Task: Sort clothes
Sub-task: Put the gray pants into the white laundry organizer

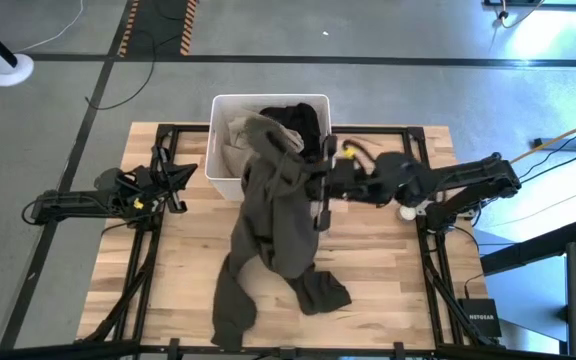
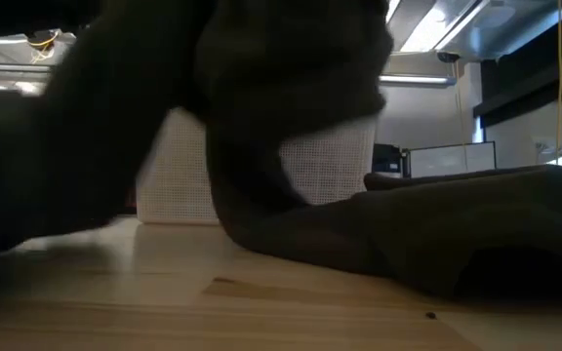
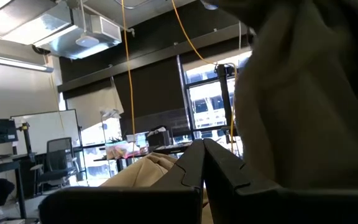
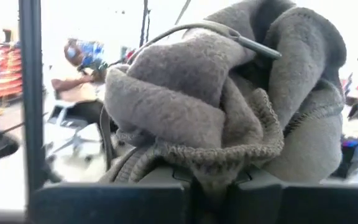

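Two arms over one wood surface [image 1: 168, 300]. The biggest item is the dark olive garment [image 1: 273, 230], which drapes from above the white bin [image 1: 223, 105] at 12 o'clock down past centre to 6–7 o'clock, its lower legs lying on the boards. A black garment [image 1: 298, 118] and a beige-khaki one [image 1: 236, 135] sit inside the bin. The right claw [image 1: 320, 180], just right of centre, is clenched on a bunched fold of the olive fabric; the right wrist view shows fleece and a ribbed hem wadded at the fingers. The left claw [image 1: 178, 180] is parked at 9 o'clock, clenched on nothing.

Risks, as I judge them:
- The garment's top is held in the air above the bin, so lowering it could drag or tip the bin.
- The trailing legs could snag the frame or sweep off the near edge.
- The grip is on a loose fold and may slip under the cloth's weight.

Hidden:
- The low view is mostly blocked by dark cloth, with the bin's perforated wall, the boards and part of the room showing.
- Bin contents underneath can't be seen.
- No pink or navy item is visible.
- Whether the olive piece is trousers or a hoodie is hard to tell.
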Action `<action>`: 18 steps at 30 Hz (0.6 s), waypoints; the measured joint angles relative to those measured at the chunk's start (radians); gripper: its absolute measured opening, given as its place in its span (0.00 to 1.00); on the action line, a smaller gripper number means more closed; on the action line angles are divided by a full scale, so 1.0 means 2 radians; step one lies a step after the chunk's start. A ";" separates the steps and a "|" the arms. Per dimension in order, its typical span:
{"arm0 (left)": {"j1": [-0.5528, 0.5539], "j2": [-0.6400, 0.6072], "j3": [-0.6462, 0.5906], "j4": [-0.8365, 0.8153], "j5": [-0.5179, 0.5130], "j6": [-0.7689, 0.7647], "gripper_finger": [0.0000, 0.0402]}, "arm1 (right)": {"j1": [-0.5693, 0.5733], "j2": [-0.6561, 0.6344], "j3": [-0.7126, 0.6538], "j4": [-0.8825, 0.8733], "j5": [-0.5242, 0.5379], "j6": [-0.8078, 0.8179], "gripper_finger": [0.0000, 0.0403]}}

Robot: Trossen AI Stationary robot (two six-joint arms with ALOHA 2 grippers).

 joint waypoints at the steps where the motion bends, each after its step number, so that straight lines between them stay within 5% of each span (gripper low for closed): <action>1: 0.000 0.000 0.000 0.000 0.000 0.000 0.00 | 0.000 0.000 0.014 -0.001 0.004 -0.011 0.06; 18: 0.000 0.000 0.000 0.000 0.000 0.000 0.00 | -0.083 0.013 0.254 -0.022 0.010 -0.125 0.06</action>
